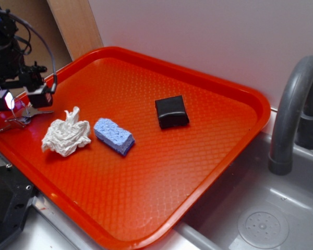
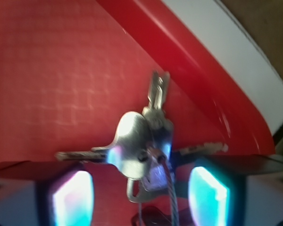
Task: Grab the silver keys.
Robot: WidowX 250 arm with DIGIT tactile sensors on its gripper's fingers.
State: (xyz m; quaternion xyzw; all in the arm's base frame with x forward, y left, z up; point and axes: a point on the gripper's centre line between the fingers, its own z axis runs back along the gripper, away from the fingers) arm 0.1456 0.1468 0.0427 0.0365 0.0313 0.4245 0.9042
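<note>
The silver keys (image 1: 27, 115) lie fanned out on the orange tray (image 1: 161, 172) near its far left corner. My gripper (image 1: 23, 102) hangs low just over them, open, one finger on each side. In the wrist view the keys (image 2: 141, 146) and their wire ring sit between the two glowing pads (image 2: 73, 197), with a gap on both sides. The gripper (image 2: 140, 200) holds nothing.
A crumpled white tissue (image 1: 66, 134) lies just right of the keys, then a blue sponge (image 1: 113, 135) and a black block (image 1: 171, 111). The tray's raised rim (image 2: 203, 70) runs close behind the keys. A grey faucet (image 1: 295, 109) and sink (image 1: 261, 224) stand at right.
</note>
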